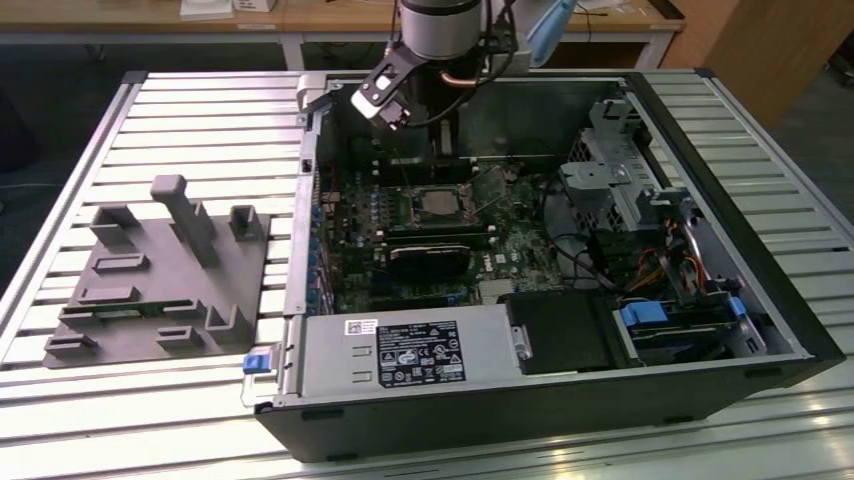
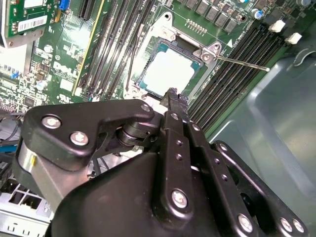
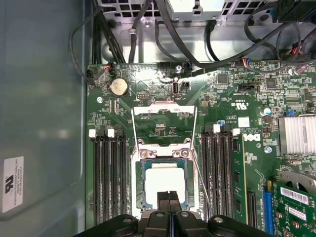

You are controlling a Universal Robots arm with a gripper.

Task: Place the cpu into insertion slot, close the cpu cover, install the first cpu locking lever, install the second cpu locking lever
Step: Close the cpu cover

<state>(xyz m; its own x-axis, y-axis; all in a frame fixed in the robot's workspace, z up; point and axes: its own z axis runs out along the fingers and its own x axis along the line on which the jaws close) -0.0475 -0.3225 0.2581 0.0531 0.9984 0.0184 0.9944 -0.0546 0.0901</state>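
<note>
Gripper (image 3: pixel 169 196) clenched, fingertips pressed together, hovering right at the edge of the cpu (image 3: pixel 165 182) in both wrist views. The pale chip sits square in the insertion slot (image 3: pixel 139 187). The cpu cover (image 3: pixel 165 109) is swung open, off the socket, green board showing through its window. A thin locking lever (image 2: pixel 242 63) juts out free beside the socket, across the black memory slots (image 3: pixel 111 177). In the exterior view the arm (image 1: pixel 441 30) reaches into the open computer case (image 1: pixel 534 410) on the slatted bench (image 1: pixel 200 120), with a grey fixture (image 1: pixel 160 270) at the exterior view's left.
</note>
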